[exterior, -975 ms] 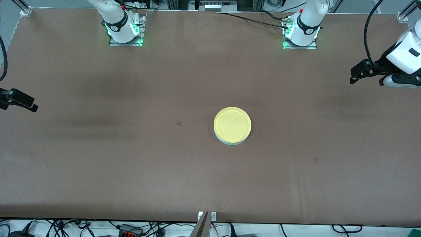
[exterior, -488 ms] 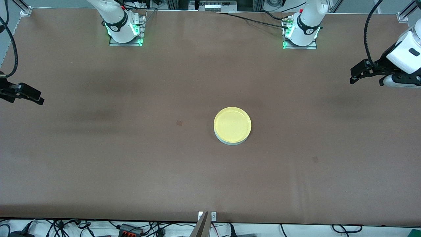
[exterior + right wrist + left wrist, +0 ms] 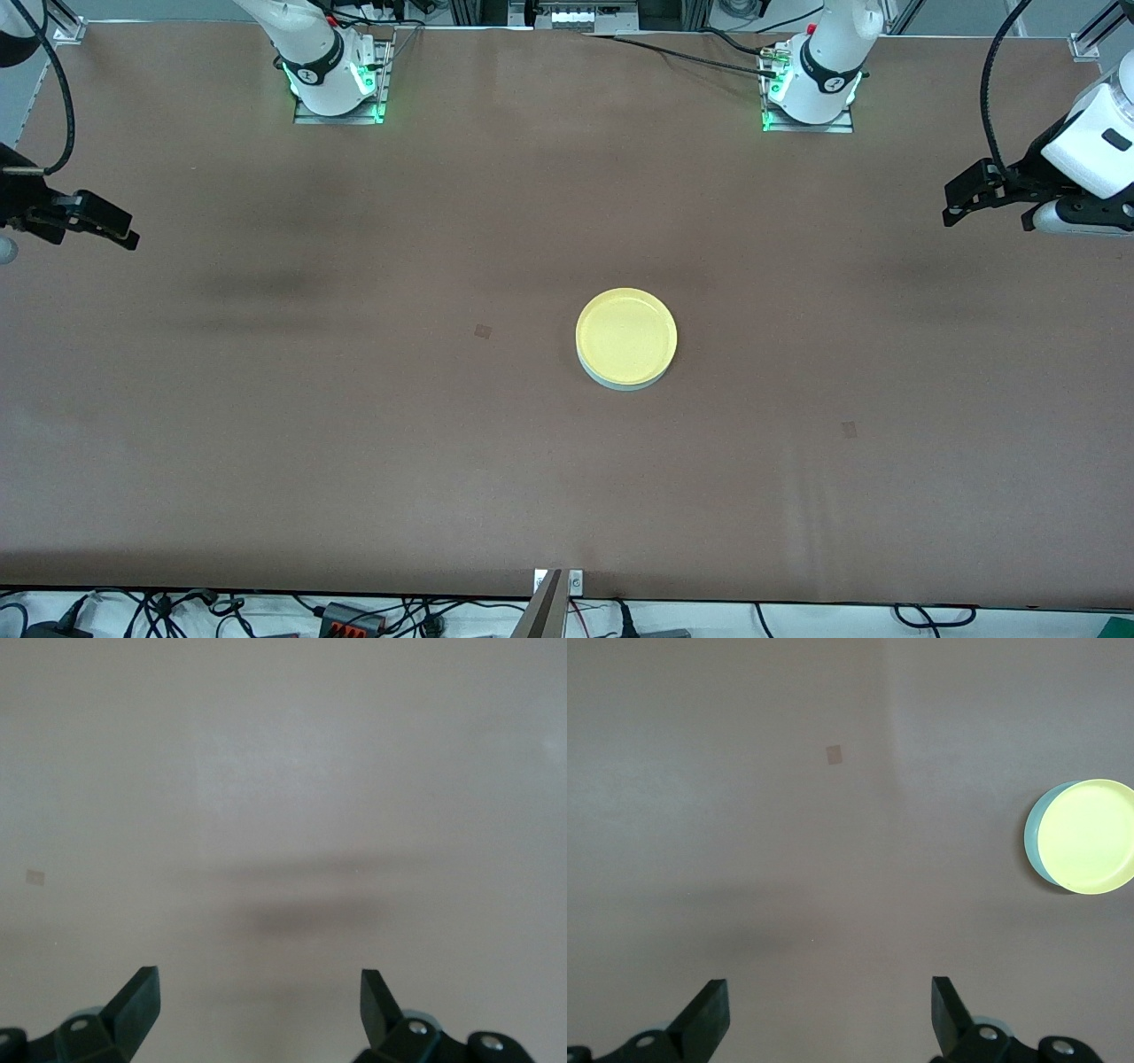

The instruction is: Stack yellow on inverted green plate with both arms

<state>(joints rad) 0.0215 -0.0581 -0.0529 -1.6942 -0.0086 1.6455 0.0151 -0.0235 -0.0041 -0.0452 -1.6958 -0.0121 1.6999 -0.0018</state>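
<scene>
**Two plates already stacked, both arms away**

Front view: we see yellow [image 3: 626, 334] lying on the green plate [image 3: 620, 381] mid-bench; we should retreat high, leaving them untouched.

Left wrist view: left gripper [image 3: 830, 1020] spread apart, empty.

Right wrist view: right gripper [image 3: 260, 1008] likewise spread apart over bare bench [image 3: 283, 771].

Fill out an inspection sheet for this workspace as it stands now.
Surface: brown table, two small square marks on it.
Job's things: yellow plate sits on the pale green plate mid-table; only the green rim shows beneath.
Clutter: nothing seen.
Grippers: left gripper open, empty, over the left arm's end; right gripper open, empty, over the right arm's end.
Cables: black cable runs to the left arm's base; more hang along each wrist.
Surroundings: wires and plugs along the table's near edge.
</scene>
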